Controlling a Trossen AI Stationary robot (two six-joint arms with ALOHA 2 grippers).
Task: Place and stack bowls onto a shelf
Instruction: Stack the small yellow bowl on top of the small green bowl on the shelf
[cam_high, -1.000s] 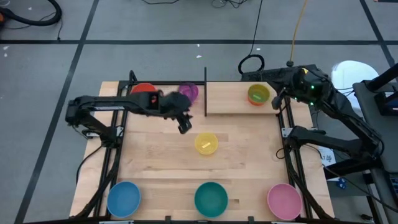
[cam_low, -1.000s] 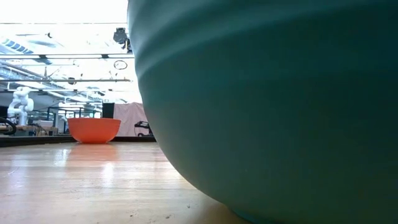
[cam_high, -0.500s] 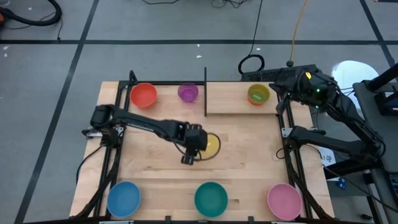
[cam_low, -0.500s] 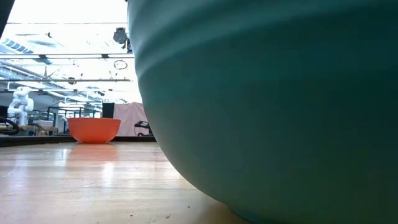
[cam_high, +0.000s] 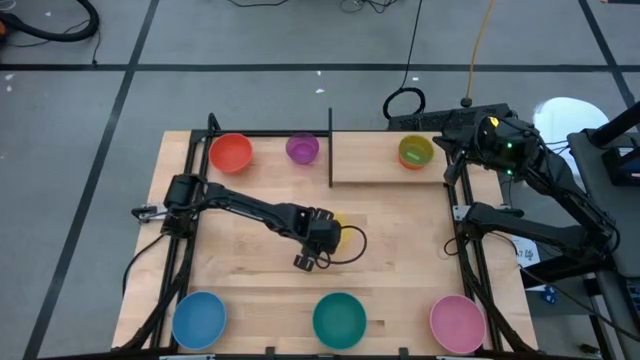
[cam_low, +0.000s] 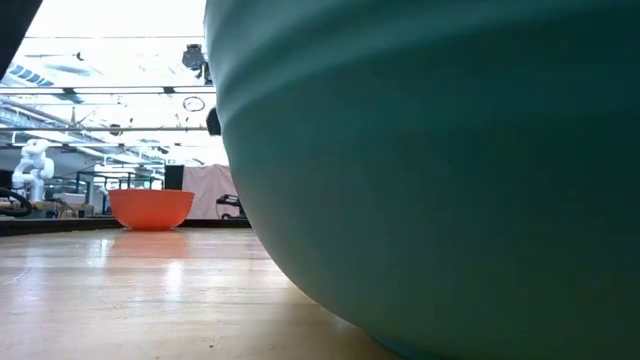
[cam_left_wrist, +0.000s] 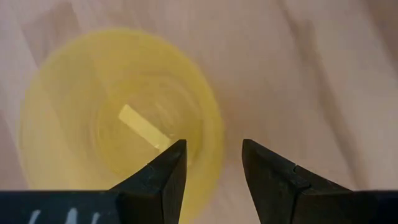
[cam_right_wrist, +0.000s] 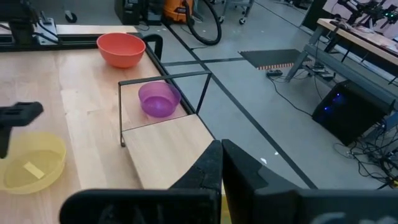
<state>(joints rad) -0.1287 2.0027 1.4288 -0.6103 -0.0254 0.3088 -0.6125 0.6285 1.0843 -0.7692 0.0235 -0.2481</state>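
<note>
The small yellow bowl stands upright on the tabletop near its middle, with a pale slip lying in it. In the high view my left gripper covers most of the bowl. The gripper is open and points down; one finger is over the bowl's inside and the other outside its rim, and no touch shows. The shelf stands at the table's far edge with a green bowl on it, nested in an orange one. My right gripper is shut, waiting beside the shelf's right end.
A red-orange bowl and a purple bowl stand at the far edge, left of the shelf's black post. Blue, teal and pink bowls line the near edge. The teal bowl fills the low view.
My left gripper has moved from beside the purple bowl toward the table's near edge and right, and has come down over the yellow bowl. My right arm has hardly moved.
</note>
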